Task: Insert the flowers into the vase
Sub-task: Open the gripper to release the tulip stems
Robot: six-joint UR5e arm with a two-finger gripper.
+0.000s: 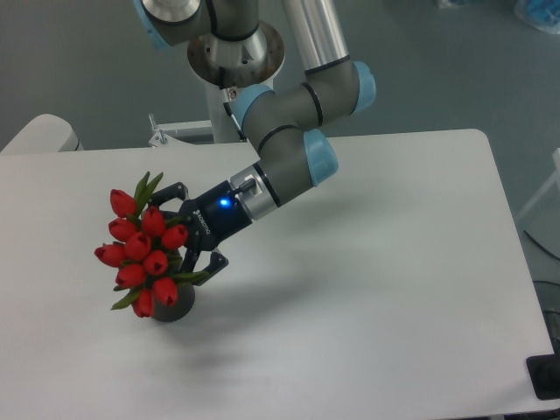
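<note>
Vase (175, 306): we see it upright near the table's (367, 289) front-left, mostly hidden by blooms.
Flowers (140, 249): seated in the vase, leaning left; we judge they could tip it.
Gripper (182, 234): fingers spread around the stems; withdrawing may snag leaves.

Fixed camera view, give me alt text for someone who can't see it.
A robot arm's gripper reaches into a bunch of red tulips standing in a small dark vase on a white table. The blooms lean left, hiding most of the vase.
</note>
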